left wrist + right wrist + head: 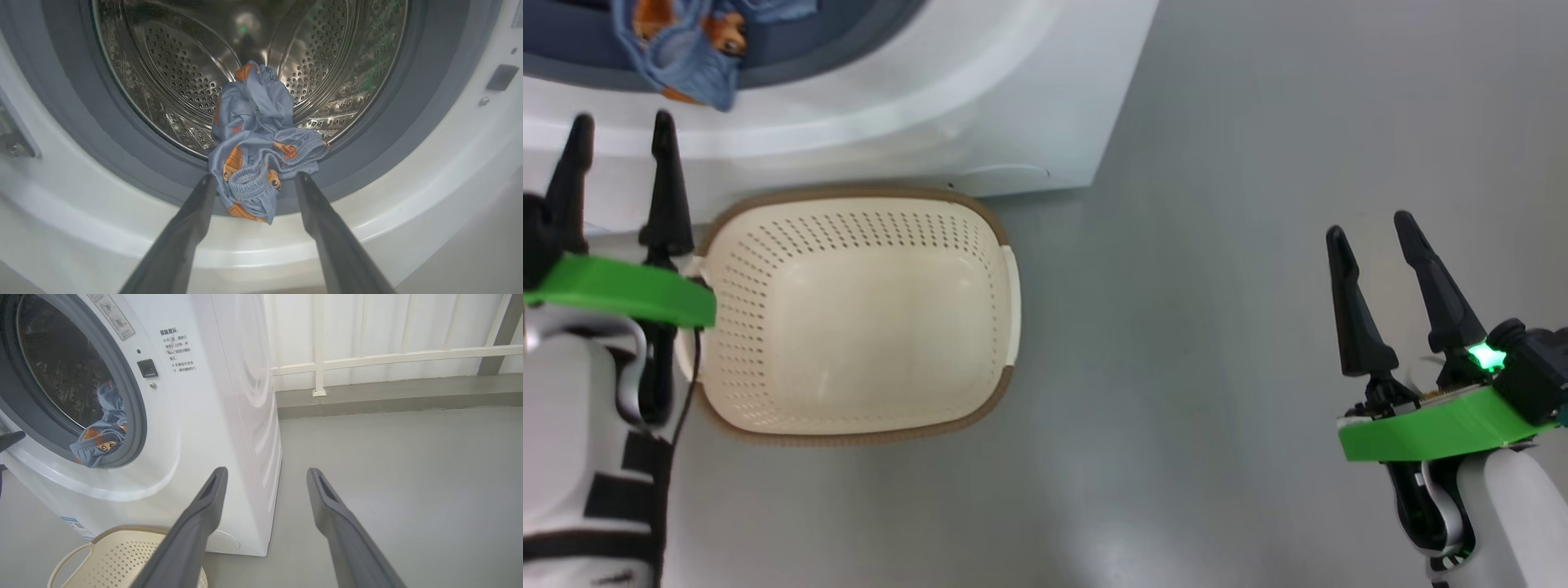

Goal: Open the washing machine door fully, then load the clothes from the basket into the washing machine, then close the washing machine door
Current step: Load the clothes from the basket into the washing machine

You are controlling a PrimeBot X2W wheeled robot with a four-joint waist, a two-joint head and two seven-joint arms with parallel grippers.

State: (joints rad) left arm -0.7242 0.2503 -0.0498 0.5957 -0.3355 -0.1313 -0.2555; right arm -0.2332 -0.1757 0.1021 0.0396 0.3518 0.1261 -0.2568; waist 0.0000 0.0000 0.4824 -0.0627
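Observation:
The washing machine (1013, 98) stands open, and its door is out of view. Light-blue clothes (261, 155) with orange figures lie at the drum's mouth and hang over the grey rubber ring (359, 163). The same clothes (686, 49) show at the head view's top left. The cream basket (849, 193) sits on the floor before the machine with nothing in it. My left gripper (621, 139) is open beside the basket's left handle, pointing at the hanging clothes without touching them. My right gripper (1372, 237) is open over bare floor, far right of the basket.
Grey floor (1217, 327) stretches to the right of the machine. In the right wrist view a white railing (367, 359) and a low grey kerb run along the far wall. The basket's handle (67, 559) shows at that view's bottom left.

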